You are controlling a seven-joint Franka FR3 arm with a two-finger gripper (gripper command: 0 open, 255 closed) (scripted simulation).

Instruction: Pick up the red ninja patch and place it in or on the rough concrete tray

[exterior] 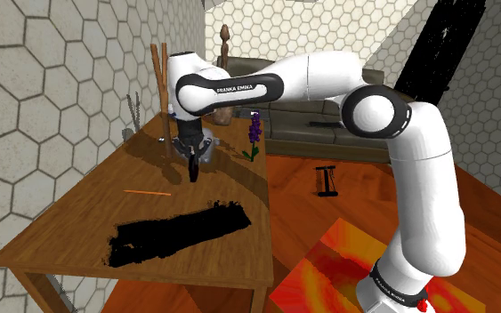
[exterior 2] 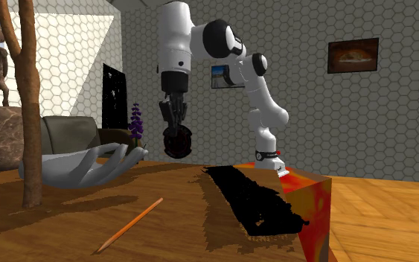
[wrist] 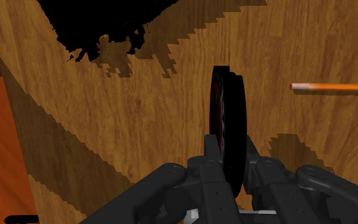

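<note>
Gripper (wrist: 229, 170): closed on the red ninja patch (wrist: 227, 108), both black fingers pressing its flat faces. From the wrist view the patch is a thin dark disc seen edge-on, with a red tint on one face.

Patch position: held in the air above the wooden table (exterior: 79, 209), not touching it. In the second exterior view it hangs as a round dark shape under the hand, upright, edge down.

Arm: reaches from the red-orange stand (exterior: 328, 271) up and to the shoulder view's left. The hand points down over the far half of the table.

Grey hand-shaped tray (exterior 2: 88, 167): rests on the table at the second exterior view's left of the gripper, palm up, apart from the patch. Its fingertips end near the patch without touching it.

Other items:
- Orange pencil (exterior: 147, 191) lies flat on the table, near the gripper, on the shoulder view's left.
- Ragged black area (exterior: 181, 233) lies on the table top toward its near edge.
- Brown branch (exterior 2: 29, 104) stands upright beside the tray.
- Purple flower (exterior: 254, 133) stands by the table's far right corner.
- Dark sofa (exterior: 302, 120) is behind the table.
</note>
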